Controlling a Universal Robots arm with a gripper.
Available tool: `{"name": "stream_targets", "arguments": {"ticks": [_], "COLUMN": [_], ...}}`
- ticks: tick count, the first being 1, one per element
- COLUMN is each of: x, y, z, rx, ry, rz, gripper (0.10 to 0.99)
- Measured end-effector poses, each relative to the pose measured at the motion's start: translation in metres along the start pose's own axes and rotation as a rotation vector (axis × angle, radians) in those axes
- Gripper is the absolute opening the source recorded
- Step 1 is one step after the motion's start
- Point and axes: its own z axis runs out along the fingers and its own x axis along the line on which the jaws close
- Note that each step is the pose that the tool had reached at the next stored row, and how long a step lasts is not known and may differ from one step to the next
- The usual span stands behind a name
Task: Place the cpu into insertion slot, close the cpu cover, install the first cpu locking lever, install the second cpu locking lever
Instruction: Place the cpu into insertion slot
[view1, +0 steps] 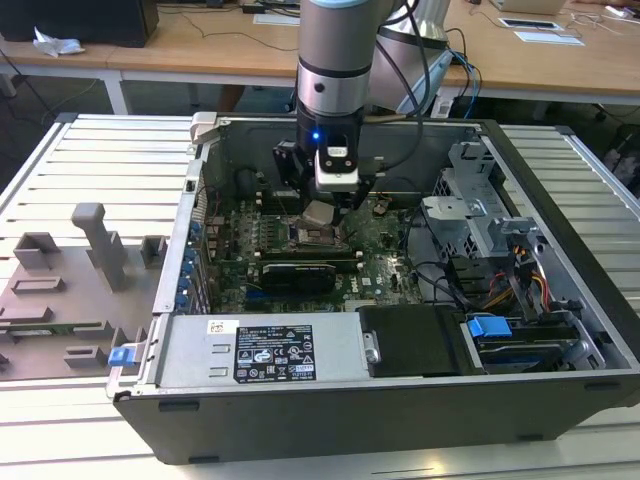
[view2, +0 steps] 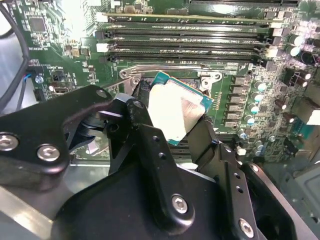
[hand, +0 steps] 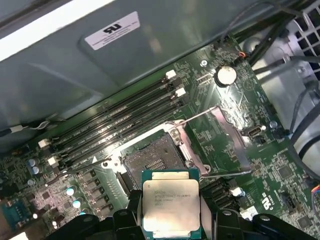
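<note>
Counter (view1: 90, 150), exterior view: ribbed pale metal slats carrying an open grey case (view1: 400, 410).
Fingers (view2: 202, 137), second wrist view: matte black, and I see them pinching the cpu (view2: 177, 110) by opposite edges.
Cpu, first wrist view: flat dull-silver square with a green rim, held over the dark square insertion slot (hand: 152, 160).
Cpu cover (hand: 230, 137), first wrist view: thin silver frame, swung open beside the slot.

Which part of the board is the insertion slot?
Inside the open computer case, look at the green motherboard. The insertion slot is the square dark socket with a metal rim, beside the long memory slots, near the cpu the gripper holds. Its neighbours are long and narrow; it alone is square.
</note>
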Motion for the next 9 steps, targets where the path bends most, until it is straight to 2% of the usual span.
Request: {"name": "stream_targets", "arguments": {"ticks": [9], "x": [0.0], "y": [0.0], "z": [0.0001], "rx": [0.012], "ry": [-0.0089], "rz": [0.091], "gripper": [0.545]}}
